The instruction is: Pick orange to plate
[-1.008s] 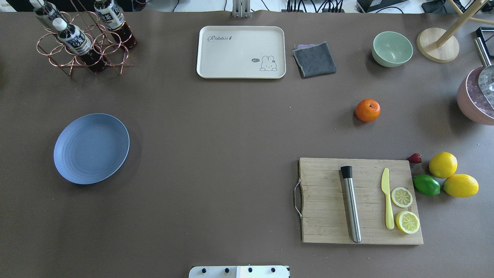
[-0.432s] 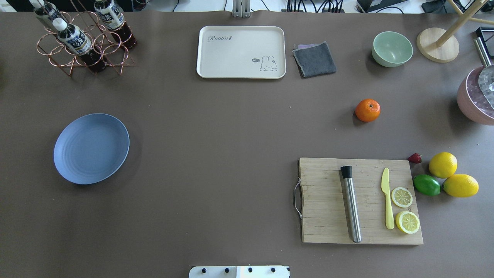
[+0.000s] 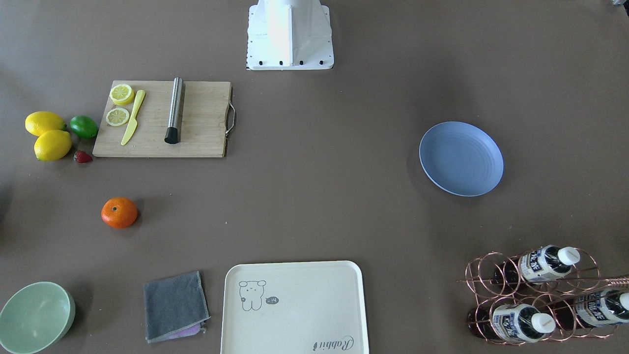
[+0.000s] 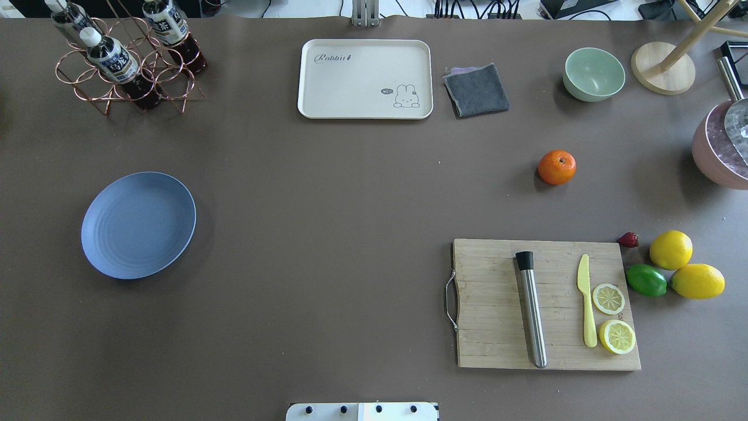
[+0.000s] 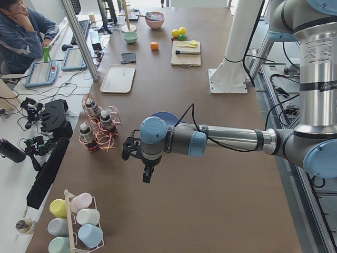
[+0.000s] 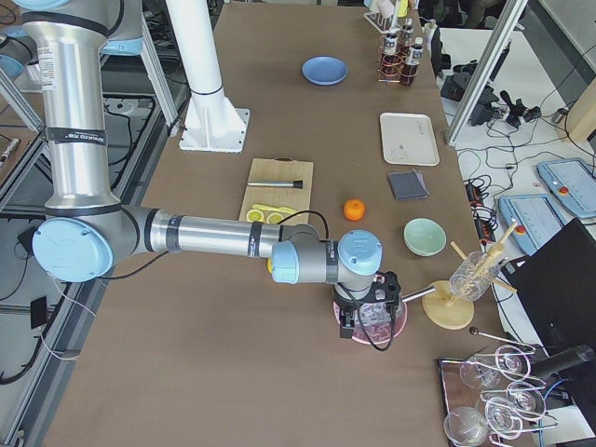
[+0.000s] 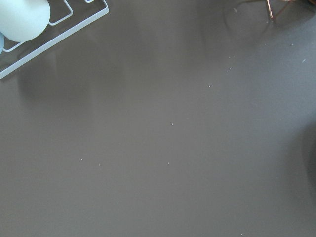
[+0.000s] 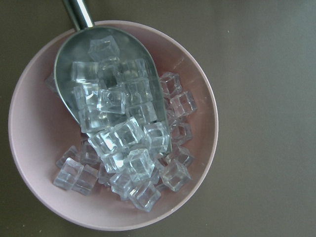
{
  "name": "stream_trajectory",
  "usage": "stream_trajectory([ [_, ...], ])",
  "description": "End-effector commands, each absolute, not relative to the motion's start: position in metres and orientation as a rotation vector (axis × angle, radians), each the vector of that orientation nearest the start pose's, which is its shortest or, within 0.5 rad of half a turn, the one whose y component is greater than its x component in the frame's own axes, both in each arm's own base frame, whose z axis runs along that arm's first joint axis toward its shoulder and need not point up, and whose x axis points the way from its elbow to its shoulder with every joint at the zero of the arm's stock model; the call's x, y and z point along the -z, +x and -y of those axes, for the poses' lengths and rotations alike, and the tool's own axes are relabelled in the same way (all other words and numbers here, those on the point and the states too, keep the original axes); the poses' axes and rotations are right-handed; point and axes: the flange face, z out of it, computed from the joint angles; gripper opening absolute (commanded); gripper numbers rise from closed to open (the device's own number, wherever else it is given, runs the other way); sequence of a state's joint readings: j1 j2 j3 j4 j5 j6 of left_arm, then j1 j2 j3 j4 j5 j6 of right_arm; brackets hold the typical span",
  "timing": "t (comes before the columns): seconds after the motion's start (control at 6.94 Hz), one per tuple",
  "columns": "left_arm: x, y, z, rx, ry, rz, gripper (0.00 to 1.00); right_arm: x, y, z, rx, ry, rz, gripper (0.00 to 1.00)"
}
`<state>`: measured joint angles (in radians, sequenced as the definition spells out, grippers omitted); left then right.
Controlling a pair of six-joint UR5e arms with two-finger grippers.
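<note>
Over on the right half of the table [image 4: 327, 234], the orange [image 4: 556, 167] sat alone on the brown surface, between the pale green bowl [image 4: 594, 73] farther off and the bamboo cutting board [image 4: 491, 304] nearer me, touching neither. The plate [image 4: 138, 225] lay well apart on the left half, with nothing on it. Nothing had been picked yet, so I judged the reach to be the step in hand.

My right claw [image 6: 361, 324] hung above the pink bowl [image 8: 24, 148] of clear ice cubes [image 8: 133, 158] and its steel scoop [image 8: 69, 59] at the table's right end. My left claw [image 5: 147, 176] hung over bare table beyond the plate, toward the left end. Both were spread wide open.

The right one was nearer the fruit. The next move, I reckoned, called for swinging it left, keeping it spread wide and coming down around the orange's middle.

The fruit was round, glossy and dimpled, apt to roll if nudged off-centre. The plate was matte blue-lavender, shallow and faintly ringed, its low rim likely enough to stop a gentle release.
</note>
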<state>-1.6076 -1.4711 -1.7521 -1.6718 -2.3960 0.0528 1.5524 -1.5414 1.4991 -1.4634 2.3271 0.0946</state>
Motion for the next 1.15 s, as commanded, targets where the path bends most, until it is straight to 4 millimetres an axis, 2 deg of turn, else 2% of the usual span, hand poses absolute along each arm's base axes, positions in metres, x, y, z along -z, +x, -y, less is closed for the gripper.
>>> stream_trajectory([
  [0.0, -0.585, -0.077, 0.492, -0.132, 0.306, -0.806, 0.98, -0.644, 0.055, 0.517, -0.031, 0.063, 0.772, 1.0],
  [0.29, -0.577, -0.073, 0.489, -0.181, 0.389, -0.849, 0.98, -0.619, 0.051, 0.524, 0.016, 0.156, 0.802, 1.0],
  [0.43, -0.571, -0.06, 0.491, -0.234, 0.434, -0.856, 0.98, -0.611, 0.037, 0.528, 0.071, 0.221, 0.793, 1.0],
  [0.58, -0.569, -0.024, 0.495, -0.294, 0.411, -0.874, 0.98, -0.602, 0.01, 0.53, 0.101, 0.215, 0.805, 1.0],
  [0.72, -0.56, 0.024, 0.494, -0.205, 0.318, -0.93, 0.98, -0.584, -0.024, 0.532, 0.088, 0.194, 0.798, 1.0],
  [0.86, -0.569, 0.072, 0.48, -0.13, 0.308, -0.981, 0.98, -0.57, -0.05, 0.532, 0.06, 0.181, 0.773, 1.0],
  [1.01, -0.581, 0.118, 0.471, 0.006, 0.309, -1.02, 0.98, -0.565, -0.062, 0.531, 0.042, 0.165, 0.778, 1.0],
])
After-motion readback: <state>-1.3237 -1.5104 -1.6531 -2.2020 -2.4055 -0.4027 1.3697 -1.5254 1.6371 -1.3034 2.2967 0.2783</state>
